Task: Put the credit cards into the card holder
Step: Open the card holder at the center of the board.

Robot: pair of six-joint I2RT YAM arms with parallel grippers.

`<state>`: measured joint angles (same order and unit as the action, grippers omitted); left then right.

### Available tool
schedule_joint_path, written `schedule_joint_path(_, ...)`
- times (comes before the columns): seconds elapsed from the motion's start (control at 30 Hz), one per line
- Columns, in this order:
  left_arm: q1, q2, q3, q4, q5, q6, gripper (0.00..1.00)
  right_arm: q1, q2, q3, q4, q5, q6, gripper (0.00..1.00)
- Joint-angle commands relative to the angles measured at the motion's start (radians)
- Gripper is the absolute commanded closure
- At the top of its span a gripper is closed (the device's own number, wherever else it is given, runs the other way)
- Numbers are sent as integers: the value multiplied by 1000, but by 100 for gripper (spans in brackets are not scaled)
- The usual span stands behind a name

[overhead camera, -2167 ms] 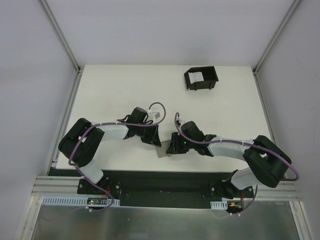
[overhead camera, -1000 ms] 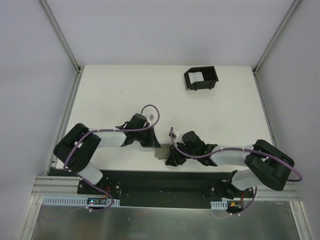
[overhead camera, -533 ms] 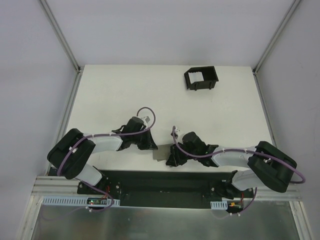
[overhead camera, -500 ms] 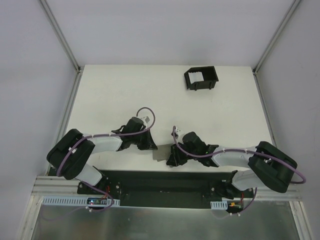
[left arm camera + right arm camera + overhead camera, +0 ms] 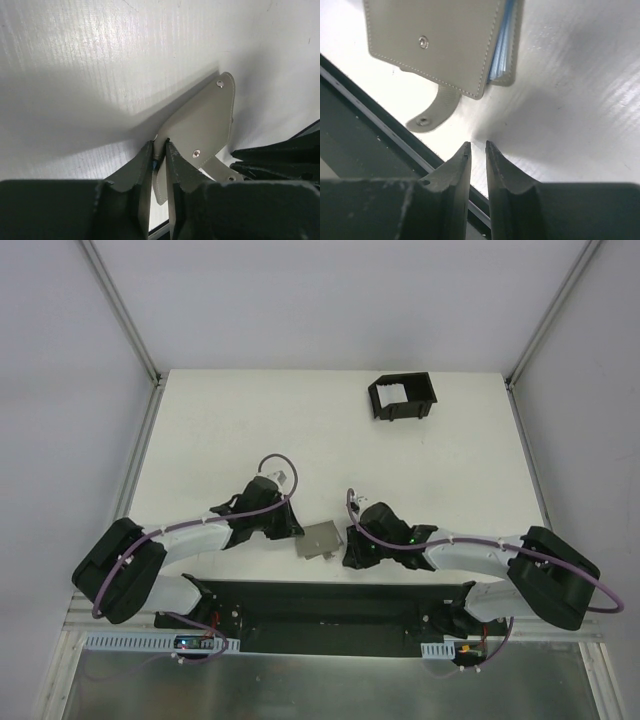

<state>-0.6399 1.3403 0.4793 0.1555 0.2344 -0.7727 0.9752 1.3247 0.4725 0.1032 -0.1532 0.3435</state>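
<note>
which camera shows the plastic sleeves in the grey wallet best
Right wrist: the plastic sleeves show as blue edges in the open side of the grey wallet. Left wrist shows only the wallet's outer cover and snaps; the top view shows a small grey shape, no sleeves.

— Carrying surface?

— White table (image 5: 230, 430), matte, faintly grained up close in both wrist views. Fills the middle of the top view, with a dark strip along its lower edge.

— Directly on it?

— Black box in the upper right of the top view, standing with its open top up, close to the far edge. Grey wallet (image 5: 320, 539) low in the centre, just above the dark strip, well apart from the box.

— State of the wallet?

— Folded over, metal snap studs showing on the cover, strap tab hanging loose. Blue edges of plastic sleeves (image 5: 502, 40) showing at the open side, top of the right wrist view.
</note>
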Motion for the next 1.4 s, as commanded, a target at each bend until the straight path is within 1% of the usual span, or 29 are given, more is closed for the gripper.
schedule_joint_path(0.0,5,-70,-21,-65,-69,30,82,0,-7,37,-198,115,-29,75)
schedule_joint_path(0.1,5,-110,-5,-103,-61,49,65,0,-41,86,-221,113,-38,73)
schedule_joint_path(0.17,5,-142,-2,-116,-70,56,52,0,-82,119,-253,139,-44,71)
schedule_joint_path(0.37,5,-222,48,-207,-86,99,38,0,-234,186,-330,231,-63,64)
schedule_joint_path(0.4,5,-240,53,-226,-93,102,34,-1,-258,195,-347,245,-64,62)
schedule_joint_path(0.43,5,-259,53,-237,-99,110,32,0,-283,201,-358,263,-64,56)
schedule_joint_path(0.47,5,-285,53,-250,-102,113,30,-1,-303,206,-378,276,-60,54)
schedule_joint_path(0.53,5,-326,55,-267,-118,121,18,-6,-341,210,-399,303,-49,47)
schedule_joint_path(0.63,6,-377,79,-304,-135,133,1,-23,-393,224,-448,360,-21,45)
schedule_joint_path(0.7,6,-395,102,-323,-155,147,1,-64,-418,242,-496,406,2,40)
schedule_joint_path(0.73,6,-394,116,-329,-161,154,1,-91,-423,251,-516,414,12,40)
schedule_joint_path(0.8,9,-377,159,-370,-158,170,1,-185,-423,278,-568,405,55,38)
schedule_joint_path(0.83,9,-365,185,-391,-168,176,1,-226,-420,290,-571,393,52,34)
schedule_joint_path(0.93,11,-334,217,-401,-207,202,1,-360,-380,328,-570,418,57,32)
schedule_joint_path(0.97,16,-323,235,-413,-214,208,1,-419,-358,354,-573,405,75,30)
schedule_joint_path(1.07,25,-296,278,-447,-263,214,1,-587,-225,473,-577,353,75,27)
schedule_joint_path(1.13,35,-283,304,-455,-274,227,1,-668,-119,579,-580,317,69,21)
schedule_joint_path(1.2,51,-270,329,-455,-287,233,1,-722,9,693,-585,334,78,20)
schedule_joint_path(1.27,65,-247,354,-456,-291,242,1,-771,140,845,-588,319,83,20)
schedule_joint_path(1.37,86,-214,381,-458,-300,259,1,-808,336,1042,-600,320,65,20)
